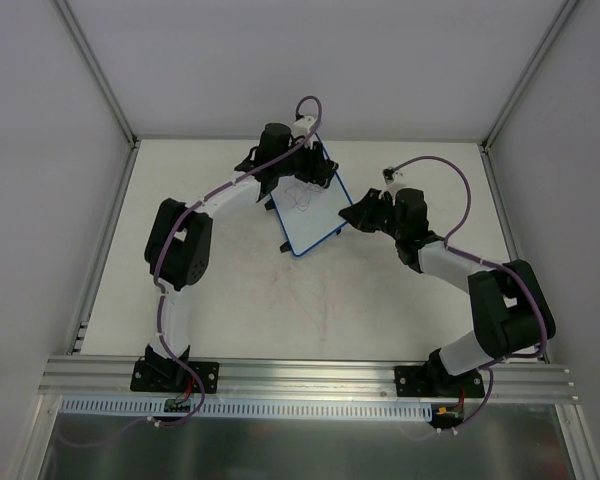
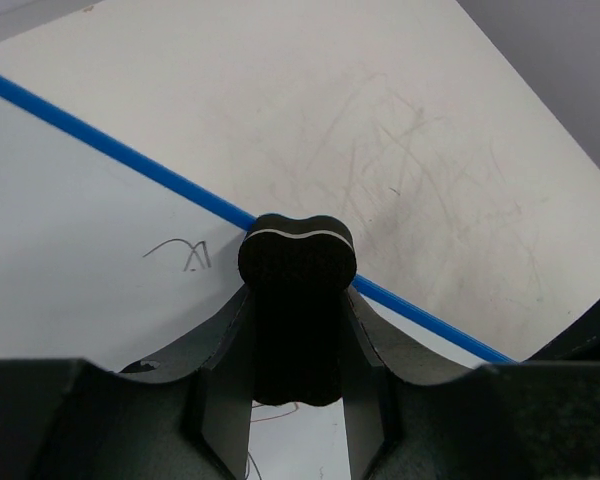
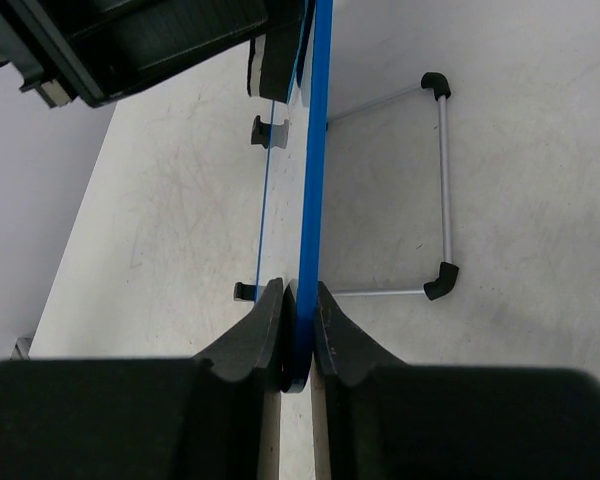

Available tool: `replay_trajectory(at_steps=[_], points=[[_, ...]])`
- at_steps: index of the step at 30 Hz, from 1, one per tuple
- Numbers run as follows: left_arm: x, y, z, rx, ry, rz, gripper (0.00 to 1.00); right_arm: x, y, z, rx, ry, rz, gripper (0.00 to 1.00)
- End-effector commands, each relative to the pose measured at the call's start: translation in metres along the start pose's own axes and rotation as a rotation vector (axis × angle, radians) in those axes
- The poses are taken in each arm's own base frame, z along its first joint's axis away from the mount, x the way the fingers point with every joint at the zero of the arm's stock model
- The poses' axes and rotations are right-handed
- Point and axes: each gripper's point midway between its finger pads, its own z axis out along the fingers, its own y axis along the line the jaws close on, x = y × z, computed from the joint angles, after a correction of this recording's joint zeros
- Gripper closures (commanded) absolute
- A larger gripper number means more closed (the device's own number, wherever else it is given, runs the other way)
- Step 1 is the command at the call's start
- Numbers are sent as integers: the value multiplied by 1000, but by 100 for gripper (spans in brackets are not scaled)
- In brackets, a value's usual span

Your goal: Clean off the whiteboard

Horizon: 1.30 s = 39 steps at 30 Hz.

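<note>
— Right gripper (image 3: 296, 297) is pinched tight on the blue rim of the whiteboard (image 3: 315, 150), bracing it edge-on where it stands propped toward the back of the desk (image 1: 230, 300).
— And the left gripper (image 2: 298, 300)?
— Clamped round the black eraser (image 2: 298, 250), on the writing side. Its head sits right over the rim line. I can't tell whether it's pressing.
— Where's the ink from there?
— Inboard. One dark scribble (image 2: 183, 255) lies near the eraser, away from the rim, with more fine lines (image 2: 280, 412) under the fingers. I'd say the stroke must come back across the face, not outward.
</note>
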Motion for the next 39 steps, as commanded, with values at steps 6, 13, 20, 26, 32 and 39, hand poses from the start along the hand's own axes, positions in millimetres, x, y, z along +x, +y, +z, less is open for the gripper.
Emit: replay_trajectory(at_steps=[6, 13, 20, 26, 32, 39], points=[[11, 71, -34, -184, -16, -231, 100, 21, 9, -12, -80, 103, -158, 100], [42, 113, -54, -306, 20, -378, 100, 24, 8, -18, -74, 112, -160, 100], [66, 136, -68, -441, 43, -464, 100, 28, 9, -22, -81, 121, -150, 100], [47, 129, -54, -349, 12, -434, 100, 35, 8, -22, -88, 140, -141, 100], [18, 112, -41, -242, -32, -327, 100, 39, 8, -22, -99, 142, -137, 100], [-3, 71, -28, -121, -37, -173, 100, 38, 12, -20, -111, 142, -151, 100]])
